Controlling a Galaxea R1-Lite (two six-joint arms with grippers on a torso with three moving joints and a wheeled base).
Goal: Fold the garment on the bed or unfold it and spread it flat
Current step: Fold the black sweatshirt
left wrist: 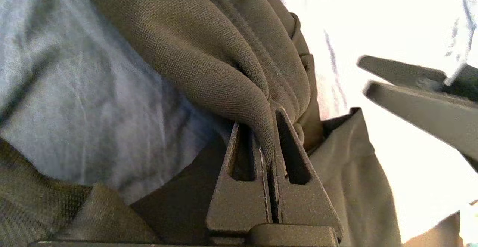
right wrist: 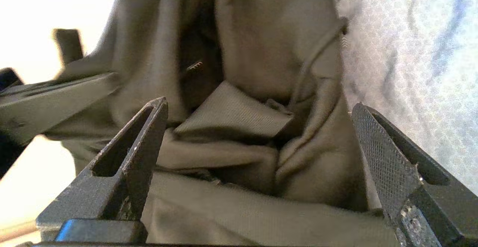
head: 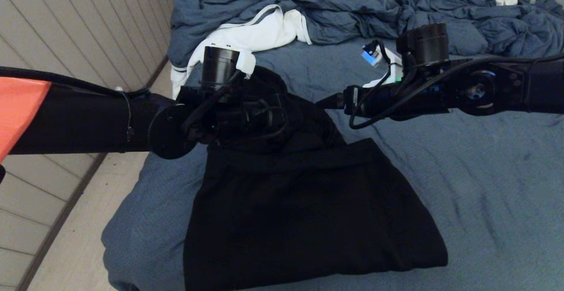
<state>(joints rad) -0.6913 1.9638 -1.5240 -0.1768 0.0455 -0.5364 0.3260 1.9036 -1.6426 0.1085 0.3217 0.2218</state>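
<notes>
You have the bed (head: 484,185) spread wide, with the hoodie (head: 308,211) folded on its near left part, the top bunched up toward the far side. Your left gripper (left wrist: 269,127) sits over that bunch, clamped on a fold of it. Your right gripper (right wrist: 257,127) hangs just right of the bunch, jaws spread, cloth between them ungrasped.

Two black arms (head: 79,119) entering from left and right frame edges. Orange panel (head: 17,110) at far left. Round black joint discs, cylindrical black motor housings on top. Looped black cables along both wrists. White bracket and small blue-lit module (head: 369,57) upper centre-right. Dark, tapered, hollowed fingers (right wrist: 388,172) with cross-hatched pads.
</notes>
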